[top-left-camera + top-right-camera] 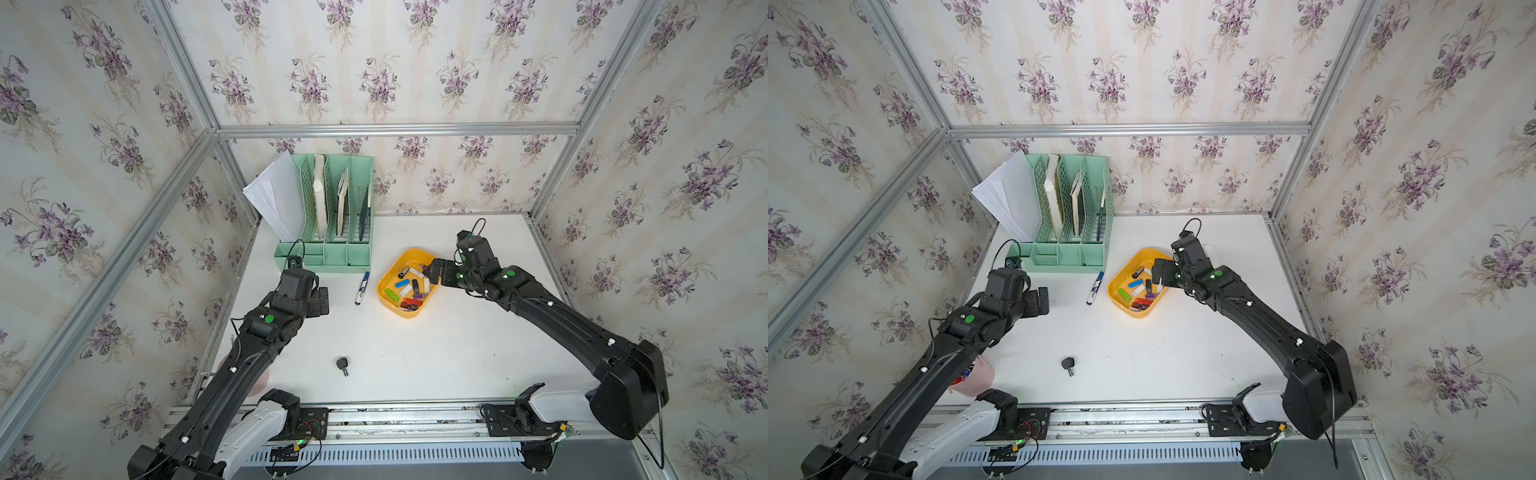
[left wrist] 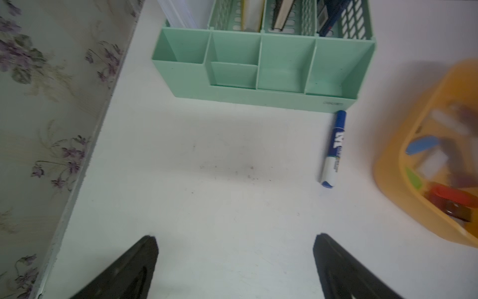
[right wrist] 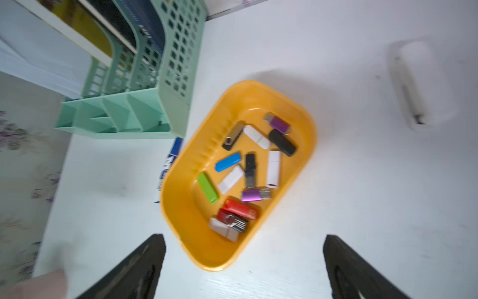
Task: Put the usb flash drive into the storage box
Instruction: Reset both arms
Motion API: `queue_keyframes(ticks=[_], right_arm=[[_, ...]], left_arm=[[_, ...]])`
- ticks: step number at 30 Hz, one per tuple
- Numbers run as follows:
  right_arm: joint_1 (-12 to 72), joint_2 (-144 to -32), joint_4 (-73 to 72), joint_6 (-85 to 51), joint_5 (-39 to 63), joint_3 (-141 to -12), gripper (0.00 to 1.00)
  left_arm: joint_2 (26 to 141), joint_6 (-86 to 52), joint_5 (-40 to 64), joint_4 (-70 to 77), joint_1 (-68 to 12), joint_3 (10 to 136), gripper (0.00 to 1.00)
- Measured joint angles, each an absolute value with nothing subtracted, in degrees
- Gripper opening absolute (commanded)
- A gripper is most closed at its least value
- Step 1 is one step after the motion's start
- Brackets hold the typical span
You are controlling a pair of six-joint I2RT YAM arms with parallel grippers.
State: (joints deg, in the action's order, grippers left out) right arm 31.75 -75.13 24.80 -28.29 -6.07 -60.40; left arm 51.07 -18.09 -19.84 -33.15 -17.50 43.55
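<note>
Hovering above the storage box [image 3: 181, 202], the right gripper [image 3: 244, 237] holds its jaws spread wide, pinching nothing. Many usb flash drives [image 3: 228, 162] lie loose on the box floor. The left gripper [image 2: 234, 236], jaws likewise spread and empty, hangs over bare tabletop [image 2: 207, 181] near the green organizer [image 2: 258, 77]. The right arm need not lift before swinging away, as neither jaw is low enough to catch the rolled rim.

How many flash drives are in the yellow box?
13 drives, all inside the storage box: three white, three black, two purple, one blue, one green spread over its floor; two red and a white piled at one end, possibly hiding more.
</note>
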Motion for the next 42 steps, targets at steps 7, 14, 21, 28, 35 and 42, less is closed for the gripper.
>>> queue_keyframes(ticks=[7, 14, 21, 28, 35, 42], right_arm=[[31.51, -63.59, 9.17, -16.58, -27.77, -40.18, 1.0], [21.91, -61.82, -14.28, -5.96, -33.15, -25.08, 1.0], [13.3, -70.32, -35.9, -2.44, -24.88, -18.85, 1.0], [8.95, -84.12, -60.9, 3.14, -17.5, -11.73, 1.0], [4.58, -88.07, -74.0, -0.05, -12.99, -10.92, 1.0], [4.43, -88.07, -73.38, -0.05, -10.7, -11.9, 1.0]], left_arm=[[56.12, -7.01, -32.51, -8.73, -15.31, 29.65, 0.99], [68.93, -2.57, -32.34, 19.11, -12.56, 19.33, 0.99], [82.96, 3.88, -21.71, 35.2, -9.15, 24.67, 0.99], [86.3, 3.42, -10.94, 41.01, -3.29, 24.1, 0.99], [86.02, 3.16, -6.44, 40.36, -2.59, 24.73, 0.99], [85.95, 2.98, -5.58, 40.27, -2.55, 24.75, 0.99]])
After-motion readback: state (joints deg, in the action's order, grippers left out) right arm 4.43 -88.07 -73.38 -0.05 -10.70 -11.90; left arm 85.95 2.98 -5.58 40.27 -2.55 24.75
